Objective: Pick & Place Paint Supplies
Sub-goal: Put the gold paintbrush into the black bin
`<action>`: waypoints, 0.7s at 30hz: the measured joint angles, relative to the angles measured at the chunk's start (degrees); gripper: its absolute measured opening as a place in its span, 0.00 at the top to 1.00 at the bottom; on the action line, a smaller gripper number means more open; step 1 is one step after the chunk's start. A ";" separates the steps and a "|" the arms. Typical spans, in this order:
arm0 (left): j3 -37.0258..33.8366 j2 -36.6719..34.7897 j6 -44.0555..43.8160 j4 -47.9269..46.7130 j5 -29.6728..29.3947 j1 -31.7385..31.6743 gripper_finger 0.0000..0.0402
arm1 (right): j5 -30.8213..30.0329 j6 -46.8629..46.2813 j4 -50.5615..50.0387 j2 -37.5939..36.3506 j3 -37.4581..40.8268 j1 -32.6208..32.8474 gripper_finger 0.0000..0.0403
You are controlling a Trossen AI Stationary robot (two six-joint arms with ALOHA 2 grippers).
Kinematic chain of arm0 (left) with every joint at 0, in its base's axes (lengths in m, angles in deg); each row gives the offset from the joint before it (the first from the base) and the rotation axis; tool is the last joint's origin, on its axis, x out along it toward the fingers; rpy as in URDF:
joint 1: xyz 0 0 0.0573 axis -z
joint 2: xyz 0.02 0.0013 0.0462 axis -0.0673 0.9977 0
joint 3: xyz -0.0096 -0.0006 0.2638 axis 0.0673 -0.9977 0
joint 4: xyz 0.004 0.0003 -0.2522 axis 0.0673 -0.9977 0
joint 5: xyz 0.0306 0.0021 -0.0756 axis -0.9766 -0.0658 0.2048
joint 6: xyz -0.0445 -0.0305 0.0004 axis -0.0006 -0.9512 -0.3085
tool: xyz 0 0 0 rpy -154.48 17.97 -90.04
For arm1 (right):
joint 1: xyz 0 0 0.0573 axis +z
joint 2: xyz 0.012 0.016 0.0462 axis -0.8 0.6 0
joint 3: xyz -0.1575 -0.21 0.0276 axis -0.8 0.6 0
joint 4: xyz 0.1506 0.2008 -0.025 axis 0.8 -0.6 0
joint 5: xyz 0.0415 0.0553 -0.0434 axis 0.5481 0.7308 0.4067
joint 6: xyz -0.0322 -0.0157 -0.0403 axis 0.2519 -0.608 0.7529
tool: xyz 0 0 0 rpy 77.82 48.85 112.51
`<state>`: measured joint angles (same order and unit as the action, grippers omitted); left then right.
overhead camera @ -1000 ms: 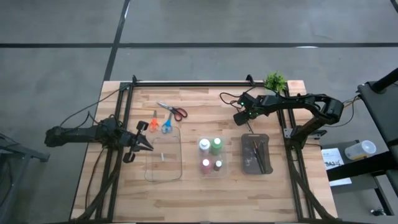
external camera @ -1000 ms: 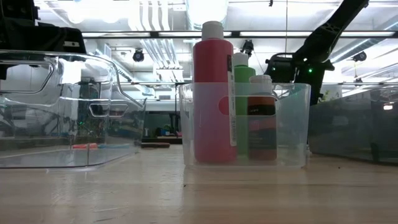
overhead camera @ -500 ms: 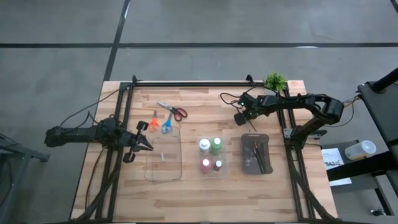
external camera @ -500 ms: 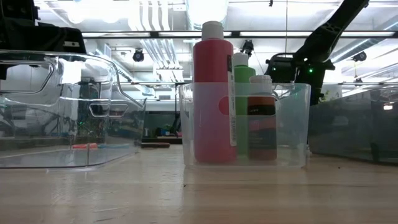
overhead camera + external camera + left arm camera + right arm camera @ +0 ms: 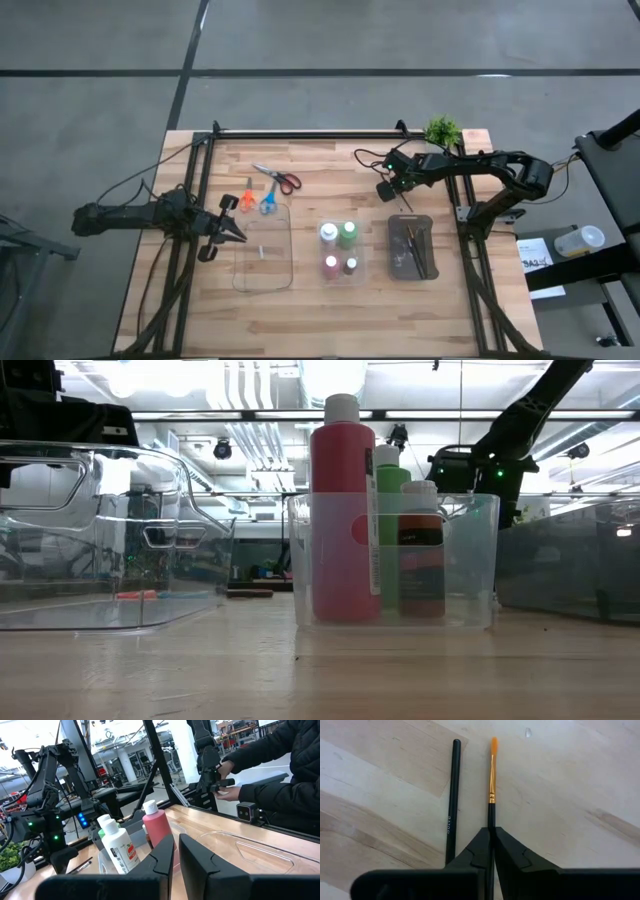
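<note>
In the right wrist view my right gripper (image 5: 491, 832) is shut on a thin paintbrush (image 5: 492, 780) with orange bristles that lies on the wood. A second dark brush (image 5: 453, 800) lies beside it, untouched. In the high view this gripper (image 5: 397, 186) stands just beyond the dark grey tray (image 5: 411, 246), which holds more brushes. Paint bottles (image 5: 340, 250) stand upright in a small clear box. My left gripper (image 5: 240, 236) waits at the table's left by the clear tray, its fingers (image 5: 192, 855) nearly together with nothing between them. My right gripper pinches the brush's dark handle (image 5: 491, 817) between its two fingers, just behind the gold ferrule. The fingers come steeply from above. The brush reaches out past the fingertips, and its bristle end (image 5: 493, 744) lies on the table.
Red scissors (image 5: 280, 178), orange scissors (image 5: 246, 198) and blue scissors (image 5: 268, 201) lie at the far left of the table. A large clear tray (image 5: 263, 250) sits near them. A green plant (image 5: 442, 130) stands at the far right corner. A person sits beyond the table (image 5: 280, 775).
My right gripper has shut on the orange-tipped paintbrush while staying in place above the table. The brush still lies where it was.
</note>
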<state>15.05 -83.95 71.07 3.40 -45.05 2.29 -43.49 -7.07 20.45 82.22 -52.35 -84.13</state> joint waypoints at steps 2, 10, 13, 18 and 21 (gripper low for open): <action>-0.01 0.00 0.00 0.00 0.01 0.00 0.91 | 0.01 0.01 0.02 -0.10 0.02 0.00 0.97; 0.00 0.00 0.00 0.00 0.01 -0.01 0.91 | 0.57 0.00 -2.03 -2.45 -0.95 0.00 0.97; -0.01 0.00 0.00 0.00 -0.01 -0.02 0.91 | 0.68 0.02 -2.97 -3.71 -2.08 0.00 0.97; -0.01 0.00 0.00 0.01 0.00 -0.01 0.91 | 0.70 0.02 -5.61 -5.55 -3.99 0.02 0.97; -0.01 0.00 0.00 0.01 0.00 0.00 0.91 | 1.27 0.01 -6.74 -7.05 -5.01 0.02 0.97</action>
<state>15.03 -83.95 71.07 3.41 -45.05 2.29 -42.22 -7.06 13.71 75.17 -57.36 -84.12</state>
